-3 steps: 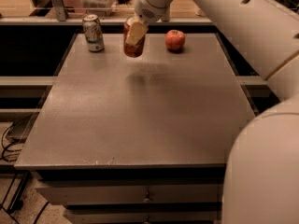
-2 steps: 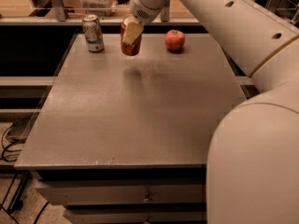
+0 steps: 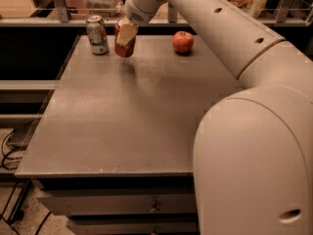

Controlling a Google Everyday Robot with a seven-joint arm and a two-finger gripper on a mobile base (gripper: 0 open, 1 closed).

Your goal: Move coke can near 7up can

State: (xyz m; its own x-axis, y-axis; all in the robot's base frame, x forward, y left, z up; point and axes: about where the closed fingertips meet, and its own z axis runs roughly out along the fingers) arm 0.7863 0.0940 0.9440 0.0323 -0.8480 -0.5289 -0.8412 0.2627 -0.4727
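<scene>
The red coke can (image 3: 123,47) hangs in my gripper (image 3: 125,34), tilted and held just above the grey table's far edge. The gripper is shut on it, with a pale finger (image 3: 127,33) across its front. The 7up can (image 3: 97,34), silver-white with green markings, stands upright at the table's far left corner, just left of the coke can with a small gap between them.
A red apple (image 3: 183,41) sits at the far edge, right of the coke can. My large white arm (image 3: 254,131) fills the right side of the view. The grey table (image 3: 127,126) has drawers below its front edge. A rail and shelf run behind the table.
My gripper has carried the coke can left, toward the 7up can, and the gap between the two cans has shrunk. The apple and 7up can have not moved.
</scene>
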